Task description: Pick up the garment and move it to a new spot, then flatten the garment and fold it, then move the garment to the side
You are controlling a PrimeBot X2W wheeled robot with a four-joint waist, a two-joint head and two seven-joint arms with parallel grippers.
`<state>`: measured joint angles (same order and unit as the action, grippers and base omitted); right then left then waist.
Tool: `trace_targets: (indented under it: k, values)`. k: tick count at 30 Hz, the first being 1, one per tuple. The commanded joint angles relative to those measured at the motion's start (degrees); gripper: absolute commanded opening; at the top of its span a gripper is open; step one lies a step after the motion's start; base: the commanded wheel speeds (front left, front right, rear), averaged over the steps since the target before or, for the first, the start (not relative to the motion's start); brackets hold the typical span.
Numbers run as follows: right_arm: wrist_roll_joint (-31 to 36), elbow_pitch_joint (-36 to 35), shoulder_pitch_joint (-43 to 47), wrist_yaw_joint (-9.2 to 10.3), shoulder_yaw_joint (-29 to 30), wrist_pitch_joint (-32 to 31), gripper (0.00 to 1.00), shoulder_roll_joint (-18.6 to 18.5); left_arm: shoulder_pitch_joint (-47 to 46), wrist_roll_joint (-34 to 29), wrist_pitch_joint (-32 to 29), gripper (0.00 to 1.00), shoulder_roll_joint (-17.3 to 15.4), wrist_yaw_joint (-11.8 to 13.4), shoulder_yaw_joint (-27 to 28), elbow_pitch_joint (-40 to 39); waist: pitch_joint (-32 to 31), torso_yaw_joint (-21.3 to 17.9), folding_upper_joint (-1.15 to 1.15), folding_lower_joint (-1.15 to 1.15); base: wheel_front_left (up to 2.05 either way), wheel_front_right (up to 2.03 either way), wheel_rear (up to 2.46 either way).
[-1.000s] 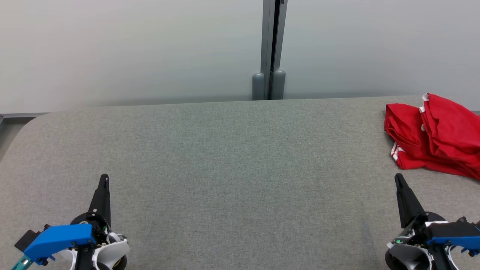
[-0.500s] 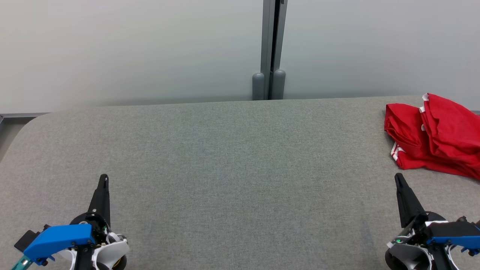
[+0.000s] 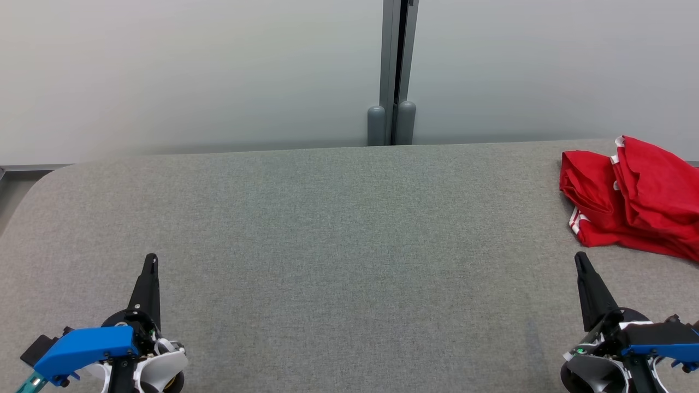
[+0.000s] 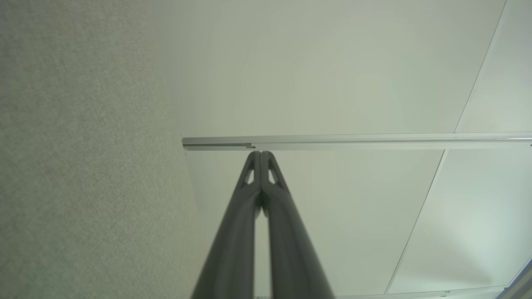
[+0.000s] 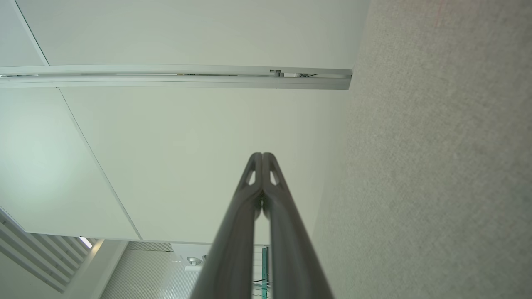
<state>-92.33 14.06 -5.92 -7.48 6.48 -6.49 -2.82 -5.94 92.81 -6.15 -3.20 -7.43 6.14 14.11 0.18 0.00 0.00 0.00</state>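
head: I see the red garment [image 3: 633, 199] bunched at the far right of the grey table [image 3: 327, 245], left gripper [image 3: 151, 261] and right gripper [image 3: 580, 260] low, clear of it | left wrist: my fingers [image 4: 249, 195] clenched, empty | right wrist: fingers [image 5: 249, 199] pressed together, empty
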Motion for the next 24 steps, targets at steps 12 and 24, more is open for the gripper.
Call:
trace_targets:
  k: [12, 24]
  values:
    - [-0.2, 0.1, -0.6, -0.02, 0.1, -0.1, 0.0, -0.1, -0.6, -0.2, -0.2, 0.0, 0.2, -0.3, 0.1, 0.0, 0.0, 0.0, 0.0, 0.0, 0.0, 0.0, 0.0]
    - [-0.2, 0.1, -0.6, -0.02, 0.1, -0.1, 0.0, -0.1, -0.6, -0.3, -0.3, 0.0, 0.2, -0.3, 0.2, 0.0, 0.0, 0.0, 0.0, 0.0, 0.0, 0.0, 0.0]
